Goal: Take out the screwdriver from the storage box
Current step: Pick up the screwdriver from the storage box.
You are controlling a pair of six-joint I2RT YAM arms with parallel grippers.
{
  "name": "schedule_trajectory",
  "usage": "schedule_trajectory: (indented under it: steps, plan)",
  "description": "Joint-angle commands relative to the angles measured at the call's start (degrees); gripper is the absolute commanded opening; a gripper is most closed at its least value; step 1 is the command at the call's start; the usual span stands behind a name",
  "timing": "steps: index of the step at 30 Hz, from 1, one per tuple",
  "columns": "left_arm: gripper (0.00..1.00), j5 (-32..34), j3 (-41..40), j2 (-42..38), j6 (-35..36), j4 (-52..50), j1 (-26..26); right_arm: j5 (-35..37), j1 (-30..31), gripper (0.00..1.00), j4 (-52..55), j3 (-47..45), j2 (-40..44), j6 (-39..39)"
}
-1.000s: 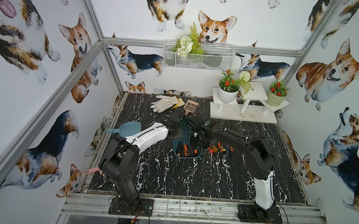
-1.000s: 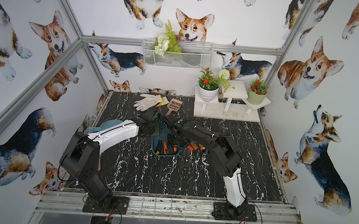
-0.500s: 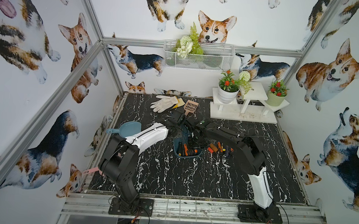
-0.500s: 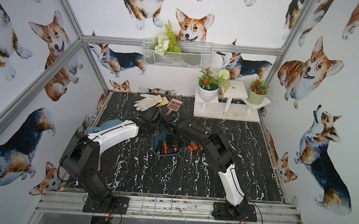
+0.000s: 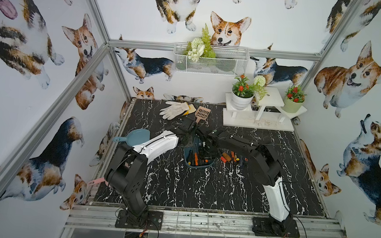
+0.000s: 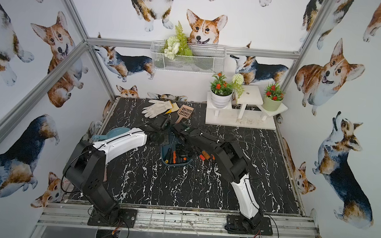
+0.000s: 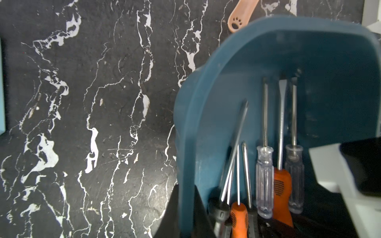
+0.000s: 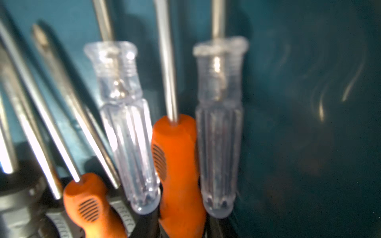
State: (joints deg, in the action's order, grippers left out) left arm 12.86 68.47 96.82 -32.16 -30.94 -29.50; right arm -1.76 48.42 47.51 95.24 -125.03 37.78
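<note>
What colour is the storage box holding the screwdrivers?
Dark teal-blue; the storage box shows best in the left wrist view.

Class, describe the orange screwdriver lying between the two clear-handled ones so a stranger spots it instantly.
On the black marble table, find the dark teal storage box near the middle. Inside lies the orange-handled screwdriver, the only orange handle flanked on both sides by clear-handled ones.

We find the storage box [image 5: 199, 167] mid-worktop [image 5: 178, 189], with screwdrivers [image 5: 196, 159] lying in it and loose screwdrivers [image 5: 226, 157] just to its right. Behind it lie gloves [image 5: 174, 109] and, to their right, a slotted scoop [image 5: 202, 113]; a handled scoop [image 5: 137, 137] sits near the left edge. A plant stand [image 5: 257, 123] fills the back right corner, and a wire basket [image 5: 210, 63] hangs on the back wall.
</note>
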Motion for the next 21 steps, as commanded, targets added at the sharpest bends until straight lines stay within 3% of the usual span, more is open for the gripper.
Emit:
schedule_trajectory:
  steps: [1, 10, 21]
  plan:
    - [0.00, 0.9, 0.2, -1.0, 0.5, 1.3, 0.0, 4.0, -0.3, 0.13, 0.3, -2.7, 0.1, 2.2]
    - [0.00, 1.6, 0.6, -0.5, 0.2, 0.5, 0.0, 4.6, -1.2, 0.00, -5.4, -5.9, 9.4, 2.9]
    - [0.00, 1.6, 0.9, 0.1, 0.0, -0.1, 0.1, 3.2, -2.5, 0.00, -5.7, -5.8, 13.7, 2.2]
